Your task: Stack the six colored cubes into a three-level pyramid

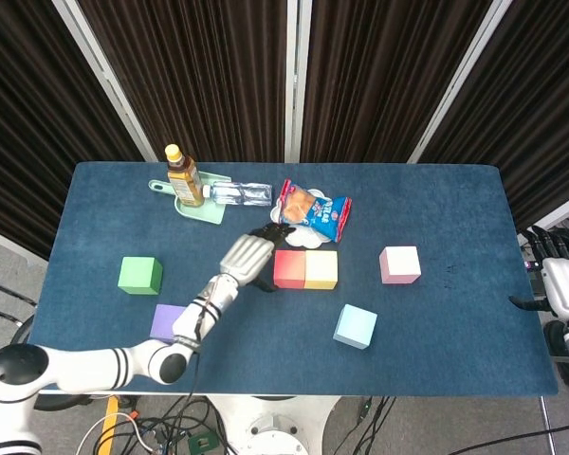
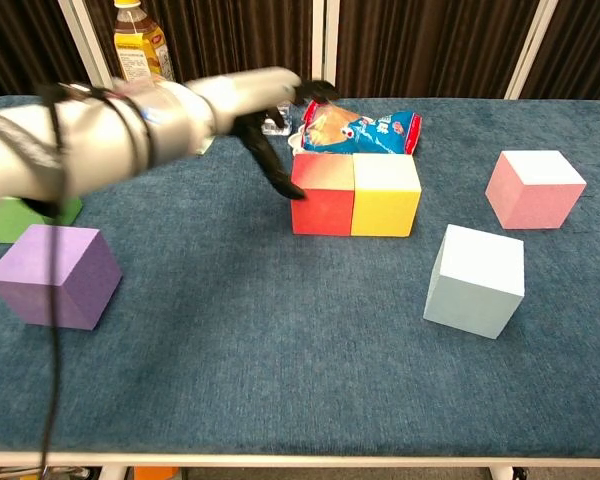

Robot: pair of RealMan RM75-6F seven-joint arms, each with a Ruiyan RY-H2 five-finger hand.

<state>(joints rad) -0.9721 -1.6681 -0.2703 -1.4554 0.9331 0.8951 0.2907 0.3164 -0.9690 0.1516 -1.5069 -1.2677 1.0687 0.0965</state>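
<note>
Base row has two of three cubes: red cube (image 1: 289, 269) and yellow cube (image 1: 321, 269) sit flush side by side mid-table, row axis running left–right.

Left hand (image 1: 248, 256) is just left of the red cube, fingers loosely spread and holding nothing. In the chest view its dark fingertips (image 2: 280, 180) hang at the red cube's (image 2: 323, 195) left face; contact or a small gap, can't tell through the blur.

Right hand (image 1: 553, 281) is off the table's (image 1: 455, 209) right edge, well apart from everything. Fingers only partly in frame, but I can see they're straight and spread open.

Loose cubes:
- purple cube (image 1: 171, 322): near-left, beside the left forearm
- green cube (image 1: 139, 275): left, a bit farther than purple
- light blue cube (image 1: 355, 326): near, right of the pair
- pink cube (image 1: 399, 264): right of the yellow cube, with a clear gap

Key relation: the pair's open ends face left and right. Purple and green lie left and nearer than the left hand, so that arm has to pull back toward the robot to reach either. Pink is already roughly in line with the row on the right, but the right hand is far from it. My read is that the left hand is nearer every cube right now.

Clutter at the far edge behind the pair: snack bag (image 1: 315, 209), tea bottle (image 1: 183, 176).
</note>
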